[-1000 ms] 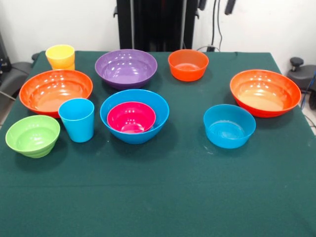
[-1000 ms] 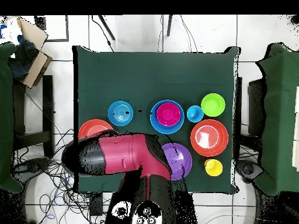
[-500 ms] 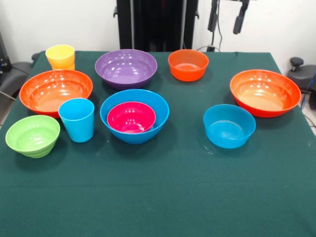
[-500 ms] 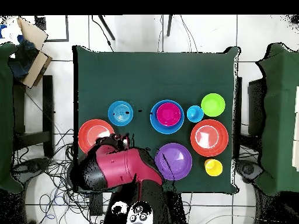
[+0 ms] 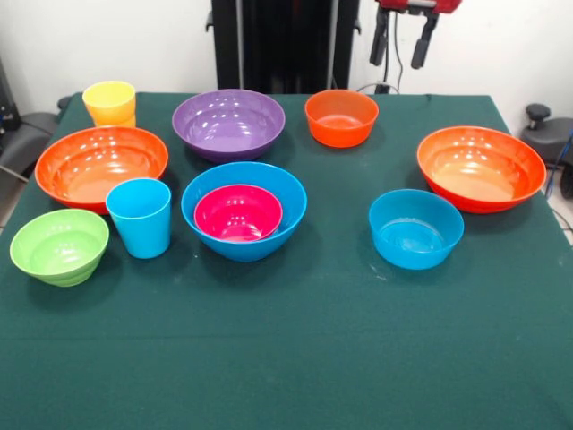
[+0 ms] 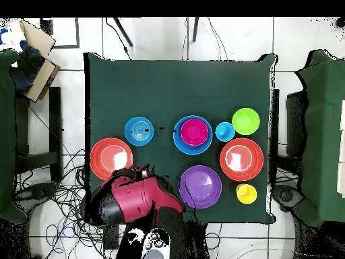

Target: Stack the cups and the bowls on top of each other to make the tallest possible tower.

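The tower (image 5: 243, 210) at frame centre is so far only a magenta bowl (image 5: 237, 213) nested in a blue bowl. An orange bowl (image 5: 481, 167), centre right, is best added next, gripped by its rim. The gripper (image 5: 400, 40), top, is spread and empty. The green table (image 5: 295, 358) is ringed by tiled floor (image 6: 155, 40).

No readable text, labels, brands or numbers on bowls, cups, cloth or arm.
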Action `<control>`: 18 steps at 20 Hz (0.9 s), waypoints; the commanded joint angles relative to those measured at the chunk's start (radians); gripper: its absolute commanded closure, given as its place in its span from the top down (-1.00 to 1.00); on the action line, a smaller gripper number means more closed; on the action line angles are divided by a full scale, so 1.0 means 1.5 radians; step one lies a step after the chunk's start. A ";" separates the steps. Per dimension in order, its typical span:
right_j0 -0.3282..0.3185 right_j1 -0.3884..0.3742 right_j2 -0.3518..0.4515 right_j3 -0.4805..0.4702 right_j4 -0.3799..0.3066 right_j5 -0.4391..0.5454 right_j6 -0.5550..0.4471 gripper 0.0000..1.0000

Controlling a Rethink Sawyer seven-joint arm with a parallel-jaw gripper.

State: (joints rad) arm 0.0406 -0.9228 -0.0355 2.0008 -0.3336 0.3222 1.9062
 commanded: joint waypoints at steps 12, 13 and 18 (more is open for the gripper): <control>-0.024 0.036 0.069 -0.119 0.013 0.130 -0.014 1.00; -0.028 0.035 0.065 -0.139 0.017 0.142 -0.013 1.00; -0.050 0.032 0.078 -0.200 0.029 0.194 -0.029 1.00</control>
State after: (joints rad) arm 0.0013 -0.9122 -0.0292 1.8707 -0.3168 0.4577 1.9062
